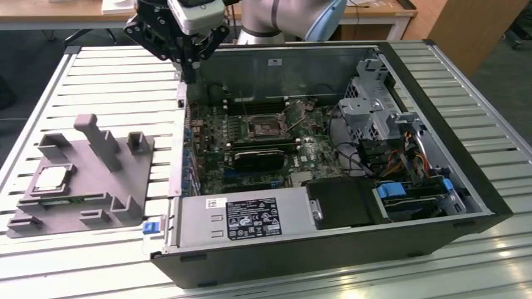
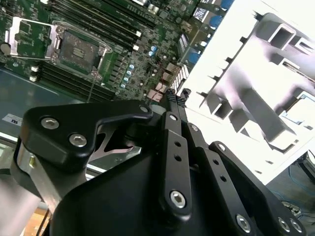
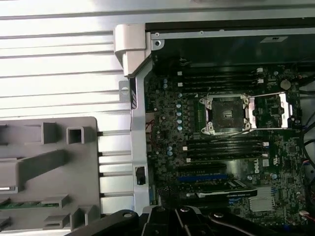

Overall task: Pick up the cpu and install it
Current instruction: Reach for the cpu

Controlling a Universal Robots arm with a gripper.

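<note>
Overhead, the empty claw [image 1: 190,76] hangs pinched together, well apart from the cpu [image 1: 52,177] on its holder [image 1: 99,194].

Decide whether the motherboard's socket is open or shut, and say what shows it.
Open: in the first wrist view the socket lies bare, its metal bracket swung aside. The cpu sits in the grey tray.

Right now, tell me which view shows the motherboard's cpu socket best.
The first wrist view: the cpu socket faces the camera squarely, bracket swung open. The second wrist view shows it obliquely; the exterior view shows it small, inside the case.
</note>
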